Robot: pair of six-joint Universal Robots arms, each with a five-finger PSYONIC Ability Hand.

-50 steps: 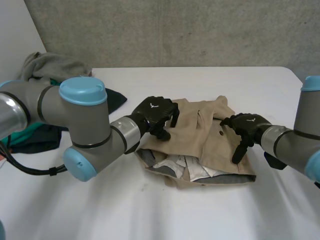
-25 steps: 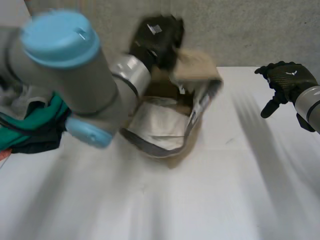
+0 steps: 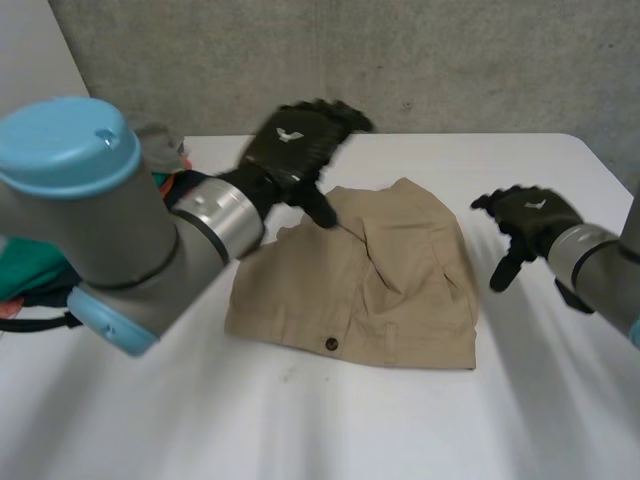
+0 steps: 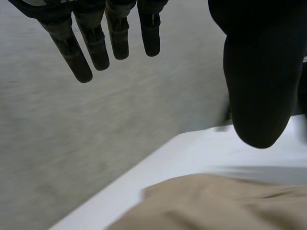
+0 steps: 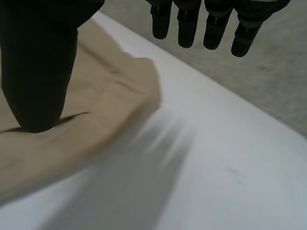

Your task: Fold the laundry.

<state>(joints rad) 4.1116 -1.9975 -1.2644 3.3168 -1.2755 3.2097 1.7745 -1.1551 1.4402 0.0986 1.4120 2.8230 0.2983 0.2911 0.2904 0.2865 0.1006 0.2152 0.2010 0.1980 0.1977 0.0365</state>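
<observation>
Khaki in colour, the garment (image 3: 370,290) lies spread in the middle of the white table (image 3: 300,430), outer side up, with a button (image 3: 331,344) near its front edge and a raised crease running down its middle. The left hand (image 3: 295,145) hovers over the garment's far left corner; in its own wrist view its fingers (image 4: 98,43) hang straight with the thumb apart from them, so it holds nothing. The right hand (image 3: 530,212) hangs just beside the garment's right edge, clear of the cloth, fingers (image 5: 184,28) likewise straight and empty. A pile of other laundry (image 3: 30,265) sits well apart at the table's left end. The step in hand looks to be the first fold, and it calls for a flat start: the middle crease and the bunched right side would be better pressed out with straight fingers before any lift, or the wrinkles will be shut into the fold. Each hand should then pinch a single corner of the same edge — far left for the left hand, far right for the right — taking every layer, not only the top one. Lifting both corners together and level should keep the edge straight, and laying it down onto the front edge, not short of it, should give a square fold. The risk is a one-sided pull that drags the whole piece across the table.
</observation>
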